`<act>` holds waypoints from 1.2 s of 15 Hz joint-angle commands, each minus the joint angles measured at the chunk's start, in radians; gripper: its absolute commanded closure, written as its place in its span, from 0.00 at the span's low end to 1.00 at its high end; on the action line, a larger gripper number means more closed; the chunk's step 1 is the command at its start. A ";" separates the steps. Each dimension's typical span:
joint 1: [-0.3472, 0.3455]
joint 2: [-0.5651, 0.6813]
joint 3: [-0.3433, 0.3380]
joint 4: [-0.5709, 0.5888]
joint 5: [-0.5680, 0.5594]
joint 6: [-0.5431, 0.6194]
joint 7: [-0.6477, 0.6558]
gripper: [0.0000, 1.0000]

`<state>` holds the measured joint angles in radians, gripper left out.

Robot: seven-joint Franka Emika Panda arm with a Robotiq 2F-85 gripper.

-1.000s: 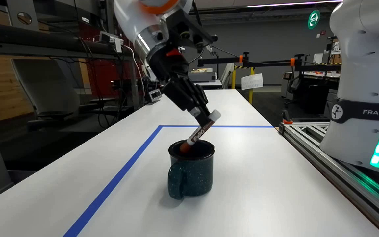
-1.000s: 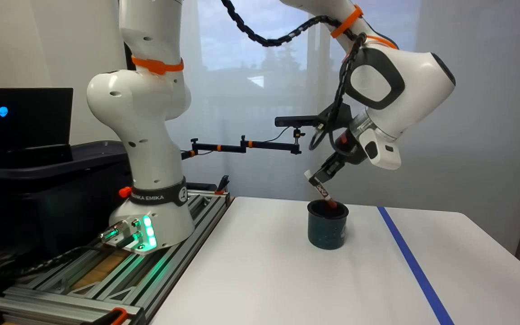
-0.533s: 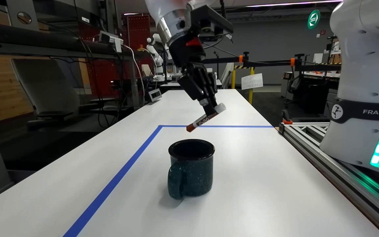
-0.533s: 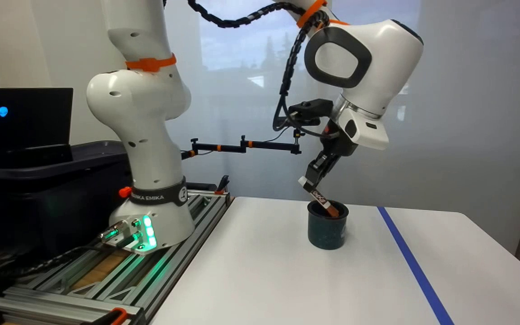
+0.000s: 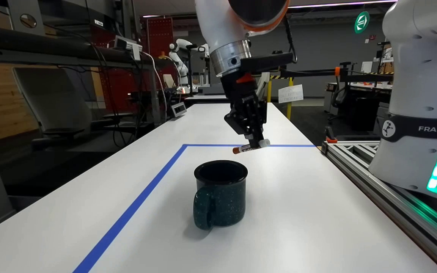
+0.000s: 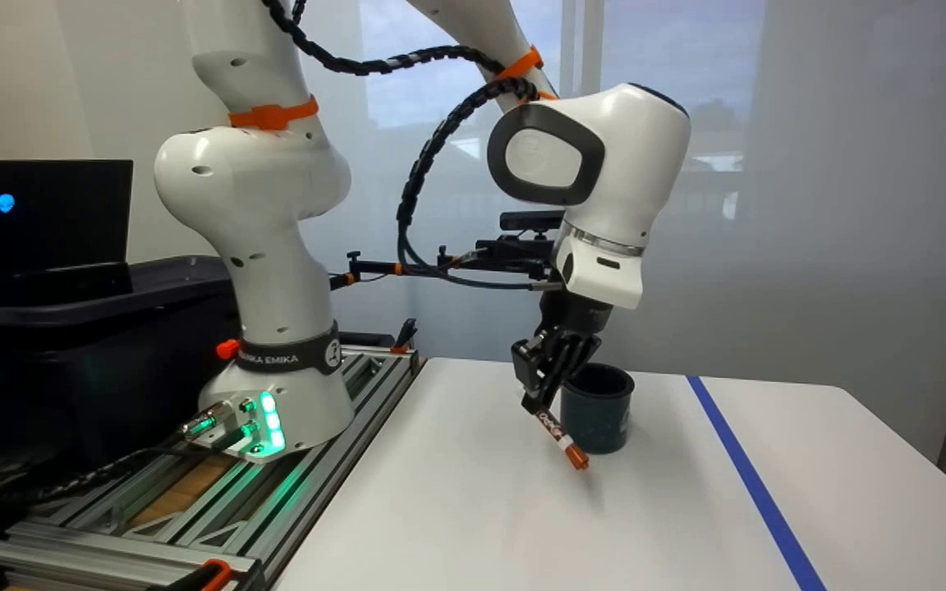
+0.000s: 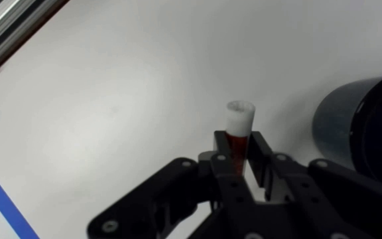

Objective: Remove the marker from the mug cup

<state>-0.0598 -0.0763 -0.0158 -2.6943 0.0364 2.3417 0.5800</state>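
Observation:
My gripper (image 5: 255, 141) is shut on the marker and holds it outside the mug cup. The marker (image 5: 246, 148) is slim, with a white end, a printed body and a brown-orange cap. In an exterior view the marker (image 6: 557, 431) slants in front of the mug, cap end low, above the table. In the wrist view the marker's white end (image 7: 240, 121) sticks out between the fingertips (image 7: 237, 139). The dark teal speckled mug cup (image 5: 227, 206) stands upright on the table, also in an exterior view (image 6: 594, 423) and at the right of the wrist view (image 7: 335, 122).
Blue tape (image 5: 139, 203) marks lines on the white table (image 6: 456, 492). The robot base (image 6: 292, 410) stands on a metal frame (image 6: 358, 443) along the table edge. A camera arm (image 6: 489, 264) and a dark bin (image 6: 87, 369) are behind.
The gripper has lifted the marker up out of the mug, then moved it sideways toward the robot base and lower beside the mug. The wrist is more upright. The mug has not moved.

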 commanded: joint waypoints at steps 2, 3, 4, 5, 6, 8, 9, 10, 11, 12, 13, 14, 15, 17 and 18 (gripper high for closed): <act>-0.016 0.073 -0.009 -0.089 -0.046 0.277 0.079 0.95; -0.013 0.129 -0.015 -0.060 -0.021 0.331 0.053 0.95; -0.010 0.157 -0.021 -0.070 -0.003 0.397 0.026 0.95; -0.006 0.190 -0.025 -0.071 0.036 0.451 -0.017 0.95; -0.004 0.217 -0.023 -0.070 0.066 0.494 -0.050 0.95; -0.004 0.265 -0.006 -0.070 0.141 0.567 -0.127 0.95; -0.009 0.283 0.010 -0.069 0.183 0.587 -0.174 0.95; -0.018 0.296 0.033 -0.064 0.226 0.595 -0.217 0.95; -0.023 0.303 0.045 -0.060 0.248 0.598 -0.248 0.95; -0.031 0.304 0.064 -0.053 0.275 0.587 -0.283 0.72; -0.040 0.297 0.081 -0.050 0.300 0.574 -0.315 0.54; -0.044 0.283 0.088 -0.047 0.310 0.541 -0.340 0.49; -0.051 0.268 0.098 -0.043 0.319 0.503 -0.376 0.41; -0.007 0.234 0.033 -0.047 0.226 0.434 -0.351 0.25; 0.007 0.199 0.002 -0.059 0.168 0.376 -0.343 0.18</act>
<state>-0.0833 0.2089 0.0496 -2.7388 0.2983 2.8501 0.2459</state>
